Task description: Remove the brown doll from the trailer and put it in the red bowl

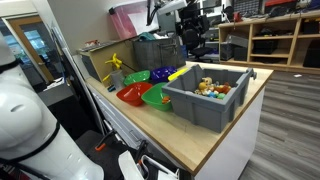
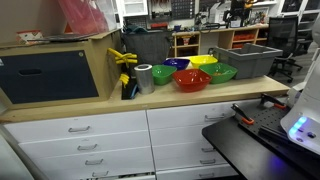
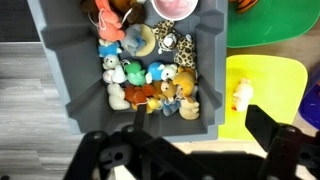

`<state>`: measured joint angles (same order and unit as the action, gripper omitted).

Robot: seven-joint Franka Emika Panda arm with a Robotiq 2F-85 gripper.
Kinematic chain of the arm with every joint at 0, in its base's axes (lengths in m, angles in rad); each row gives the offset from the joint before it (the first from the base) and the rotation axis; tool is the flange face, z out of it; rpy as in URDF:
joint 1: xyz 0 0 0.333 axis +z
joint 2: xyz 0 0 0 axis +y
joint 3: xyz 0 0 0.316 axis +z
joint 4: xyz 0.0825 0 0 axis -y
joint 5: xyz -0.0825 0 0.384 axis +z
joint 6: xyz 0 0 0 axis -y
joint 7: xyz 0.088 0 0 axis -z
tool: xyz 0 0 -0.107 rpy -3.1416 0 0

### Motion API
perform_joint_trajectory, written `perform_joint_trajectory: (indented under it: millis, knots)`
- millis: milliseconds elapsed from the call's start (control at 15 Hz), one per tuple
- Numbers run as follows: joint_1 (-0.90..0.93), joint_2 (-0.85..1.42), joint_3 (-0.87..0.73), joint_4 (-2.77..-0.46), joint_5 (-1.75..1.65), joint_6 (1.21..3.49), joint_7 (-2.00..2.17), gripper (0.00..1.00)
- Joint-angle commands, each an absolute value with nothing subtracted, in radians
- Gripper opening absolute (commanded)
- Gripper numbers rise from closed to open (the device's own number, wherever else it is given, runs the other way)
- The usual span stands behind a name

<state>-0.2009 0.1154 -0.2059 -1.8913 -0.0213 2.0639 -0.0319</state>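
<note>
brown doll (image 3: 145,96) lies in the trailer (image 3: 60,70) among other soft toys (image 3: 160,72), not yet grasped. the red bowl (image 1: 132,95) beyond the green bowl from the trailer holds no doll, so lifting and placing both remain. gripper (image 3: 190,150) hangs above the trailer, pointing down, jaws wide apart and empty.

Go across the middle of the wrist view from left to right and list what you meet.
Wooden floor → grey bin, packed with soft toys → yellow bowl, with a small pale toy in it. The green bowl at the top overlaps the yellow one sideways, so it is left out.
</note>
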Motion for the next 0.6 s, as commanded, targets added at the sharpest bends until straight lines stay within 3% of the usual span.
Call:
perform_joint_trajectory:
  millis: [0, 533]
  knots:
    - [-0.221, 0.196, -0.224, -1.832, -0.048, 2.056, 0.004, 1.0]
    - [-0.23, 0.217, -0.222, -1.833, -0.028, 2.057, -0.001, 1.0]
